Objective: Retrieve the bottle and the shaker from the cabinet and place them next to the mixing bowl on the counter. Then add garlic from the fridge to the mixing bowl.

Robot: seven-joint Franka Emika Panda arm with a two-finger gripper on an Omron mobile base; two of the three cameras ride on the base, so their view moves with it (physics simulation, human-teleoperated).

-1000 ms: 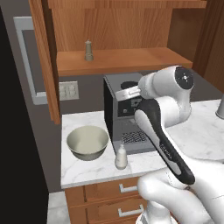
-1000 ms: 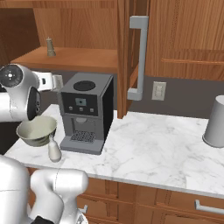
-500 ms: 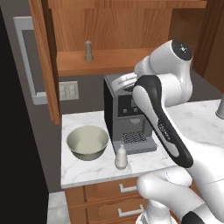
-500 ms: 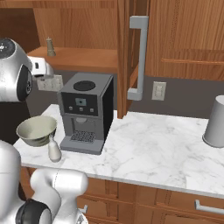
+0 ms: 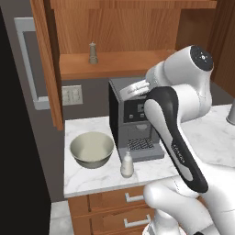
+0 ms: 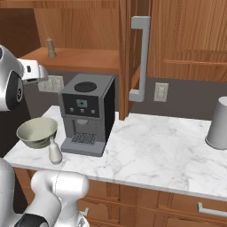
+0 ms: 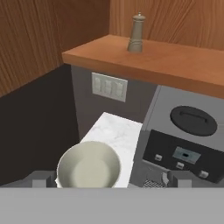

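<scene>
The brown shaker (image 5: 93, 53) (image 6: 51, 47) (image 7: 137, 33) stands alone on the wooden shelf of the open cabinet (image 5: 119, 64). Down on the marble counter (image 5: 92, 176), the white bottle (image 5: 126, 164) (image 6: 55, 150) stands upright right beside the grey-beige mixing bowl (image 5: 92, 149) (image 6: 37, 132) (image 7: 89, 165). My gripper (image 5: 131, 90) (image 6: 35, 73) (image 7: 111, 179) hovers in front of the coffee machine and the shelf, higher than the machine's top, open with nothing between its fingertips (image 7: 43, 179). It looks towards the shelf and the shaker. The garlic and the fridge are out of view.
A dark grey coffee machine (image 5: 133, 119) (image 6: 86, 111) stands on the counter right of the bowl, under the shelf. The open cabinet door (image 5: 48, 64) (image 6: 126, 57) juts out with a grey bar handle (image 6: 139, 57). A grey canister (image 6: 218, 124) stands far right.
My arm has lifted the open gripper higher up and back, still in front of the coffee machine. Bottle, bowl and shaker have stayed put.
</scene>
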